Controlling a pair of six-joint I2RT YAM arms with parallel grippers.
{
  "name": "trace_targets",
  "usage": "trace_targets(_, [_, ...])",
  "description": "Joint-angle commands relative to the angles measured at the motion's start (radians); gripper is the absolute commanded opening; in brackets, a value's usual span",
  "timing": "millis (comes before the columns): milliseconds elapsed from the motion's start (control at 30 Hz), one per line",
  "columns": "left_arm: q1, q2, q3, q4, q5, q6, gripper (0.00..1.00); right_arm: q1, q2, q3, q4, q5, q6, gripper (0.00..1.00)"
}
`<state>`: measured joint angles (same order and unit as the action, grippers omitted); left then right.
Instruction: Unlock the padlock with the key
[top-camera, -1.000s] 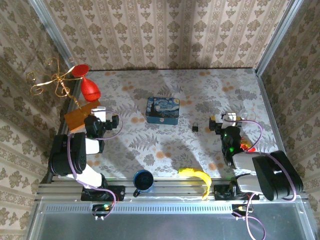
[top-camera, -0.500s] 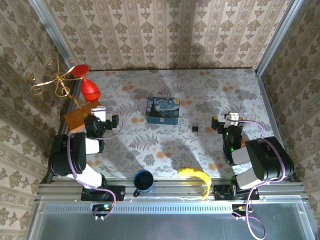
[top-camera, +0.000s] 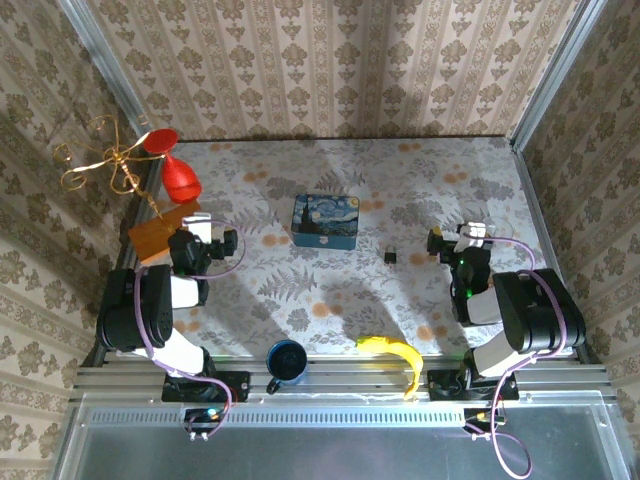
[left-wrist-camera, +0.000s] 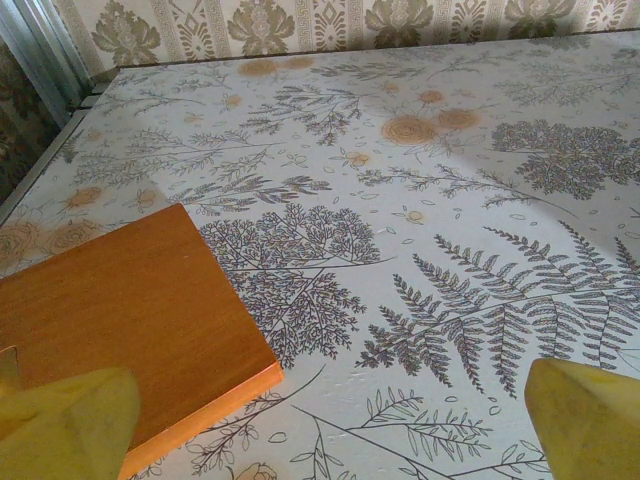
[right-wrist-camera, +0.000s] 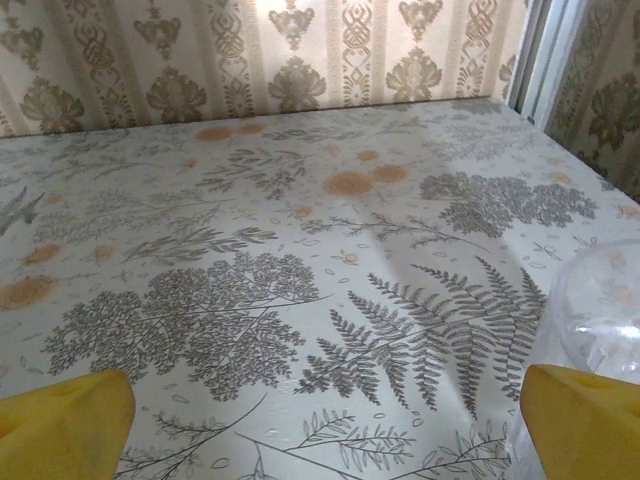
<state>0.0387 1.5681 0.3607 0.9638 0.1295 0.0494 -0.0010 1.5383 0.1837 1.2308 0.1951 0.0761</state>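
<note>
Two arms of glossy black shells and white segments: left arm, right arm. Thin purple cable looped along each. Small green light on the right one. Black base block under each. Left gripper and right gripper tipped with blunt yellow pads.
</note>
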Motion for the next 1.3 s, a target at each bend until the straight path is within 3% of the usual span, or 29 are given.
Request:
trace_targets(0, [-0.006,-0.012,0.021,-0.019,-0.008,0.003,1.0,-0.042,-0.02,0.053,-0.082,-0.064,0.063,1.0])
trace_targets(200, [-0.006,-0.012,0.02,-0.018,-0.008,0.003,1.0,-0.002,-0.009,0.231,-0.392,-0.184,-0.039,1.0])
trace_targets(667, [-0.007,-0.013,0.02,-0.019,-0.01,0.003,1.0,-0.017,-0.012,0.2,-0.34,-0.362,-0.088,1.0])
trace_targets(867, [-0.012,-0.011,0.025,-0.026,-0.01,0.01,1.0,-0.019,-0.012,0.202,-0.342,-0.351,-0.084,1.0])
trace_targets(1000, [-0.021,-0.013,0.028,-0.034,-0.014,0.02,1.0,-0.011,-0.011,0.22,-0.375,-0.166,-0.021,1.0])
trace_targets(1267, [-0.023,-0.013,0.029,-0.036,-0.016,0.021,1.0,-0.007,-0.012,0.218,-0.375,-0.155,-0.022,1.0])
